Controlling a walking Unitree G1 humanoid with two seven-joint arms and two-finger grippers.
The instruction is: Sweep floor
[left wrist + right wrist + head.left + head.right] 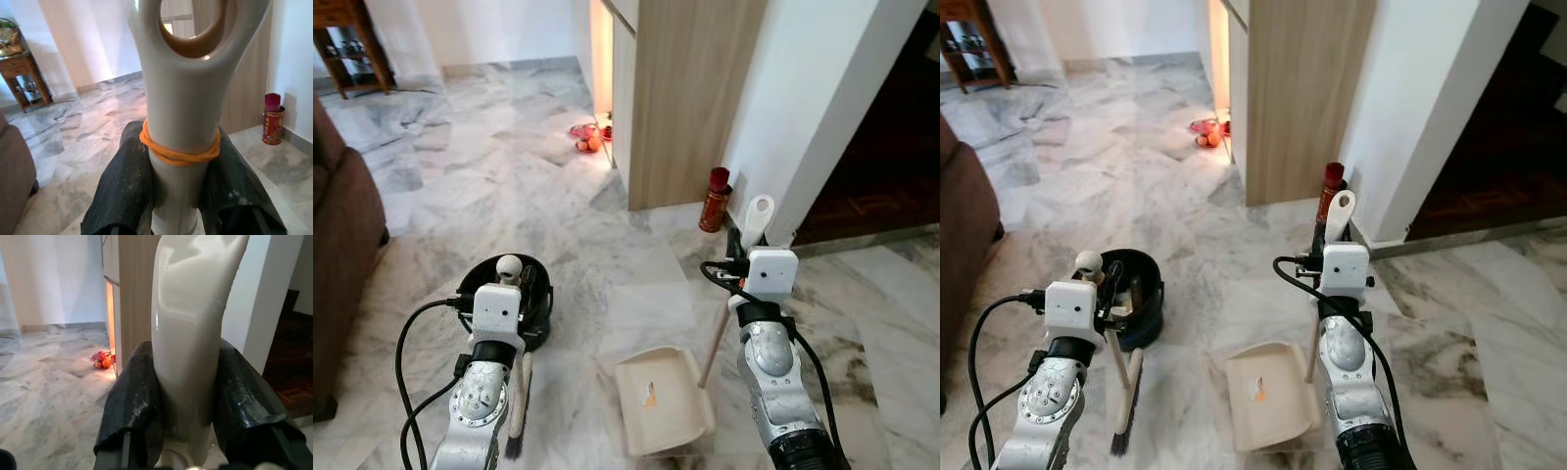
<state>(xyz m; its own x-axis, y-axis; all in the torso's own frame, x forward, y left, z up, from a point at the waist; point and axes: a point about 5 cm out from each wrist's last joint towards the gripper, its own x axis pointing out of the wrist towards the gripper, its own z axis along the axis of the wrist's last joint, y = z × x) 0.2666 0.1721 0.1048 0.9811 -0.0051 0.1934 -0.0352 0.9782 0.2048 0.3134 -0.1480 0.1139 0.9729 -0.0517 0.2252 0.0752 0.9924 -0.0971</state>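
Already the sweeping looked near done: the left gripper [182, 196] was clamped on the brush [1123, 401], the right gripper [188, 426] on the dustpan [658, 399] (orange scrap inside); emptying it into the black bin [1139, 294] seemed next.

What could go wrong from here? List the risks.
1. The orange scrap lies loose on the dustpan; if the right gripper tilts the handle, it may slide back onto the floor.
2. The brush, held by the left gripper, hangs right beside the black bin; a wide stroke could knock the bin.
3. The red canister stands near the dustpan handle and could be tipped.
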